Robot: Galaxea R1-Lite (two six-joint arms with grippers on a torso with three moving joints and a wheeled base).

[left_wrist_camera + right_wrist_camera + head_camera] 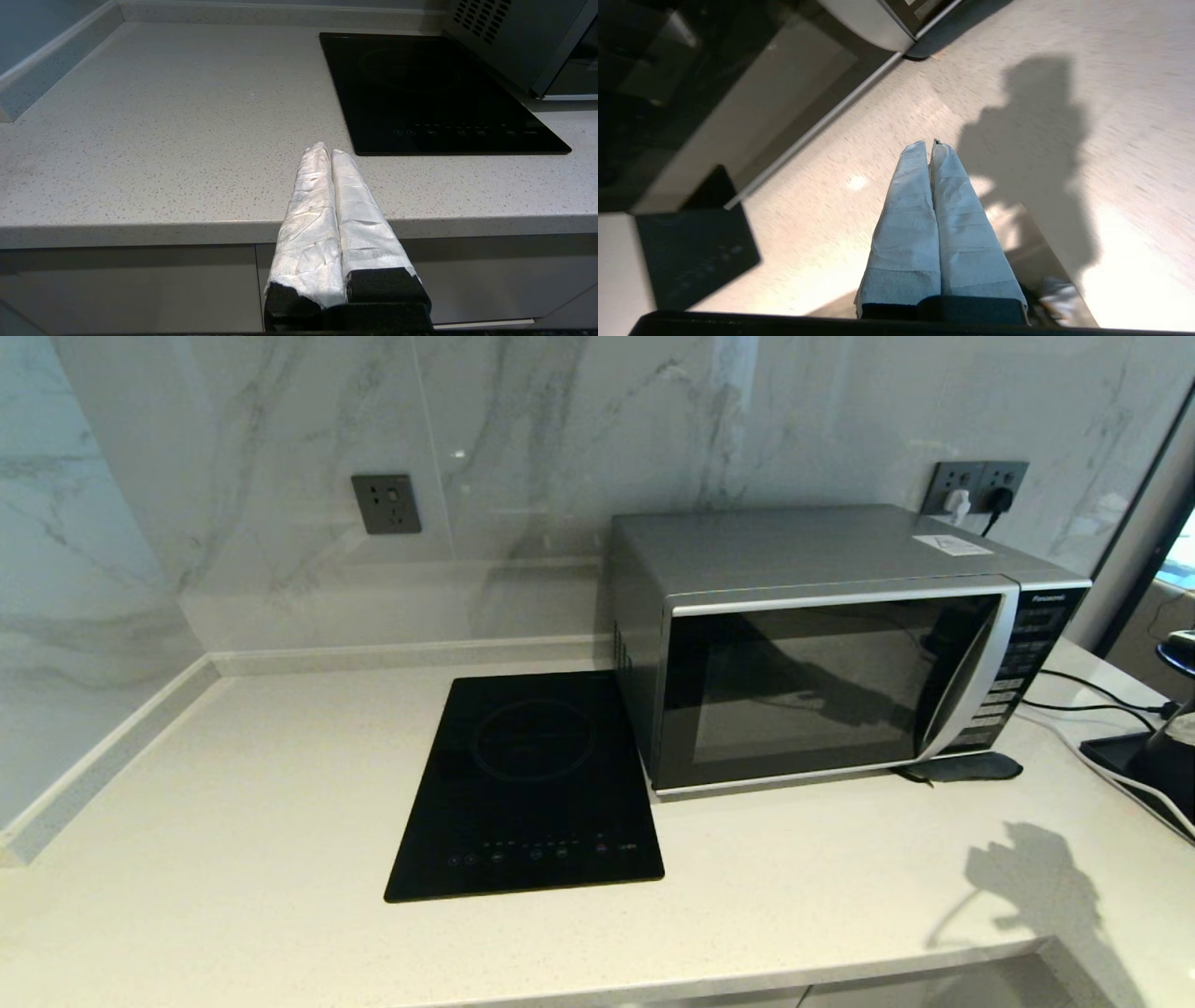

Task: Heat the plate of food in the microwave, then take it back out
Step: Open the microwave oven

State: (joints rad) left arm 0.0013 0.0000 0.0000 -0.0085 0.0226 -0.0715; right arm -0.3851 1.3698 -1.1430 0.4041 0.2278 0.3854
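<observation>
A pale speckled table [233,821] meets a grey-veined marble wall [560,439] bearing 2 dark socket plates [386,504]; strong light casts hard shadows at right

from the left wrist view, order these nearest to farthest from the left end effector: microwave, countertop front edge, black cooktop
Left end effector is shut and holds nothing.
1. Countertop front edge: nearest, passing directly beneath the fingers.
2. Black cooktop: next, just beyond the fingertips and off to one side.
3. Microwave: farthest, beyond the cooktop's far side, only its vented side and door corner in view.
</observation>
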